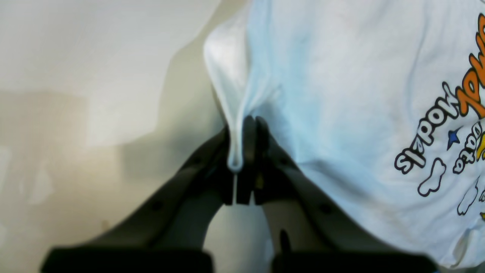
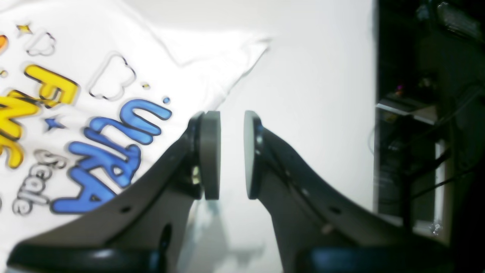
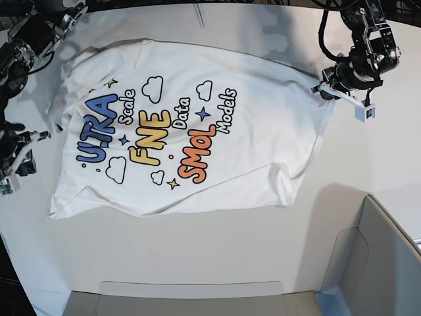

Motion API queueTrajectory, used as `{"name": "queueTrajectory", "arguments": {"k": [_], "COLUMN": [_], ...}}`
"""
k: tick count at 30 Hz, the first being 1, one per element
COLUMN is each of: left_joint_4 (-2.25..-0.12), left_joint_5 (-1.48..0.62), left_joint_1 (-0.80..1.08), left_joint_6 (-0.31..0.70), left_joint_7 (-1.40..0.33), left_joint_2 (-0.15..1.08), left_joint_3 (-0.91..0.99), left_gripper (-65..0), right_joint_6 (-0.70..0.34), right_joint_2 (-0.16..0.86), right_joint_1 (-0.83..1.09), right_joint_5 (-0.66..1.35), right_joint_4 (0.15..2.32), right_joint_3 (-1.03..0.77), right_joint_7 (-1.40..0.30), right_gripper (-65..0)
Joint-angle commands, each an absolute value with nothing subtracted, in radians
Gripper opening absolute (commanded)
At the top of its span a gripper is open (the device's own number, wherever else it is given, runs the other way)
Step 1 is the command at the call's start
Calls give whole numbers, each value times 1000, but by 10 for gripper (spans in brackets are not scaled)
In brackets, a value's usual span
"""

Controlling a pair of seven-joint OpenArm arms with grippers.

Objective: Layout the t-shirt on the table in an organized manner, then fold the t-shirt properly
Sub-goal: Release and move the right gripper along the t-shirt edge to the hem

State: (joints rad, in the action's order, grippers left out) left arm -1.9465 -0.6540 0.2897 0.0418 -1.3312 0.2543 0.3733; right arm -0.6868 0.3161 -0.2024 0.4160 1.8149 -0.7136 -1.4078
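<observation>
- Shirt [image 3: 197, 131] lies print-up, mid-surface [image 3: 230, 263].
- Left claw [image 1: 242, 151] pinches its 3 o'clock edge.
- Right claw [image 2: 232, 155], at 9 o'clock, spread, empty.
- Soft, light cloth; likely best gripped at edges.

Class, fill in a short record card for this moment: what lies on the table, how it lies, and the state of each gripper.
item: t-shirt, print facing up
surface: table
lay: spread out but skewed, wrinkled, lower right corner bunched
left gripper: shut on a pinch of the t-shirt edge
right gripper: open, holding nothing, beside the shirt over bare table
folding: not yet begun
</observation>
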Motion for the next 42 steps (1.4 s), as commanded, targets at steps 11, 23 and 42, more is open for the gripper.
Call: {"name": "queueTrajectory", "arguments": {"k": [11,23,42], "left_joint_4": [-1963,-1963,-1963], "left_joint_5": [-657,-596,-518], "left_joint_1": [285,285,286], "left_joint_6": [41,41,41], "left_joint_7": [-1328,-1328,-1328], "left_joint_2": [263,243,194], "left_joint_3": [381,381,381], "left_gripper": [-650,-650,-650], "right_joint_6": [-698,-698,-698], "right_joint_2": [203,104,70], "right_joint_1": [-401,-549,-1004], "right_joint_5": [33,-186,-165], "right_joint_4": [1458,1021,450], "right_joint_3": [-526,-526,-318], "right_joint_7": [-1396,-1150,-711], "right_gripper": [-537,-537,-537]}}
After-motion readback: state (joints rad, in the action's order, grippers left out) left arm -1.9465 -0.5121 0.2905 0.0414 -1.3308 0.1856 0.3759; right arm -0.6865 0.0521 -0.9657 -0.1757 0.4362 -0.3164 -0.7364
